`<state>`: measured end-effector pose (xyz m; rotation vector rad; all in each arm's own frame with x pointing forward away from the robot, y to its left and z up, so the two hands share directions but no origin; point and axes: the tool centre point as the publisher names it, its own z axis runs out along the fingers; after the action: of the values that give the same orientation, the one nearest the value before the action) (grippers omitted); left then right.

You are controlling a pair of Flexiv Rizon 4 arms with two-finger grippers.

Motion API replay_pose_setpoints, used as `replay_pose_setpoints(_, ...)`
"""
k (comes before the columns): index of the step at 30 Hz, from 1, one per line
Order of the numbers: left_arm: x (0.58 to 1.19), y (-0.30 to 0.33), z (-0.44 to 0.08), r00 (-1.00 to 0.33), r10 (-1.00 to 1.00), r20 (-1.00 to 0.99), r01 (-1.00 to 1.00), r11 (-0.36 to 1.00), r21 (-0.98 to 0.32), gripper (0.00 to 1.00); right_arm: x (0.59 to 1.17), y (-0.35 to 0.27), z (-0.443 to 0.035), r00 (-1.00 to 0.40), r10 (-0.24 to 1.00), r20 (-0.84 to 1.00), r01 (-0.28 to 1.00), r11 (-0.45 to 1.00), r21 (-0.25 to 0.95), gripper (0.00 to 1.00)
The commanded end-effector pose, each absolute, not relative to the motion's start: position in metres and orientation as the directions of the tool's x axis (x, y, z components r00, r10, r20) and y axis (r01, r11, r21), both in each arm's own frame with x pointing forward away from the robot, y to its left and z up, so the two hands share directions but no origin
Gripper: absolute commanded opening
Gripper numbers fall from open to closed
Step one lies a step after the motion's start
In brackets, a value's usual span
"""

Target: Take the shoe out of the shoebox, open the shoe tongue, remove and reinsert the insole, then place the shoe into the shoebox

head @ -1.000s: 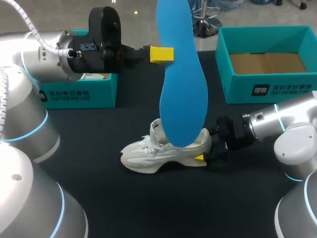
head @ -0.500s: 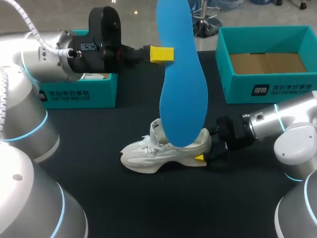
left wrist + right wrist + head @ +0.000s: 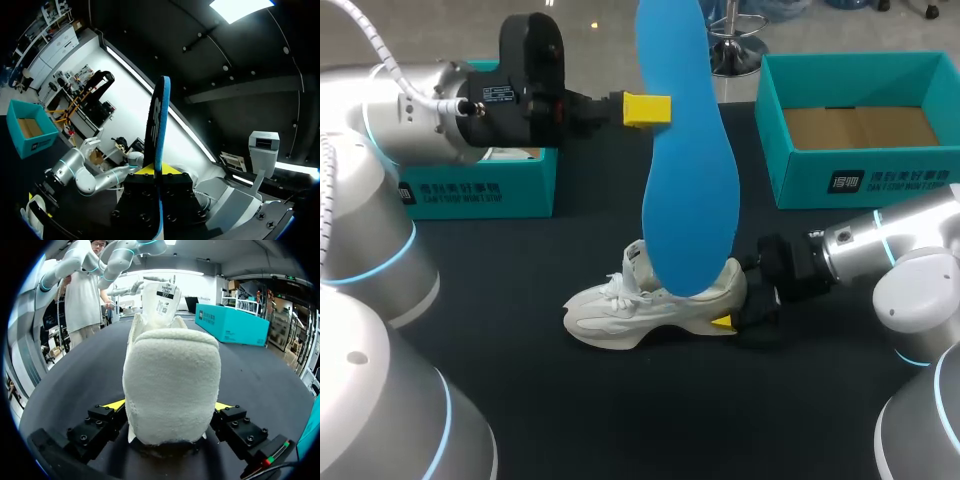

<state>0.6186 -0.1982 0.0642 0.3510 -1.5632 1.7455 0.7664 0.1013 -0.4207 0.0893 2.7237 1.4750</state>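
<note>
Because the insole (image 3: 685, 170) appears thin and flexible, left gripper (image 3: 665, 108) pinches its edge; right gripper (image 3: 170, 407) clamps the shoe (image 3: 650, 305) at its padded heel.

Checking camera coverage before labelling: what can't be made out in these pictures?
Head view: the insole covers the shoe's opening; the picture's edge cuts off its top.
Right wrist view: the heel hides the shoe's inside.
Left wrist view: the insole is edge-on, faces unseen.
</note>
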Motion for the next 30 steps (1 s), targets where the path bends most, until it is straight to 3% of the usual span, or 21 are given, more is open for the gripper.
replay_pose_setpoints(1, 0.618, -0.199, 0.063, -0.679, 0.346, 0.647, -0.682, 0.028, -0.731, 0.0, 0.766, 0.097, -0.417, -0.997, 0.076, 0.0, 0.043, 0.565, 0.824, 1.0)
replay_pose_setpoints(13, 0.618, -0.199, 0.063, -0.679, 0.346, 0.647, -0.682, 0.028, -0.731, 0.0, 0.768, 0.084, -0.399, -0.995, 0.095, 0.035, 0.089, 0.653, 0.752, 1.0)
replay_pose_setpoints(30, 0.618, -0.199, 0.063, -0.679, 0.346, 0.647, -0.682, 0.028, -0.731, 0.0, 0.756, 0.086, -0.354, -0.978, 0.203, 0.052, 0.205, 0.875, 0.438, 1.0)
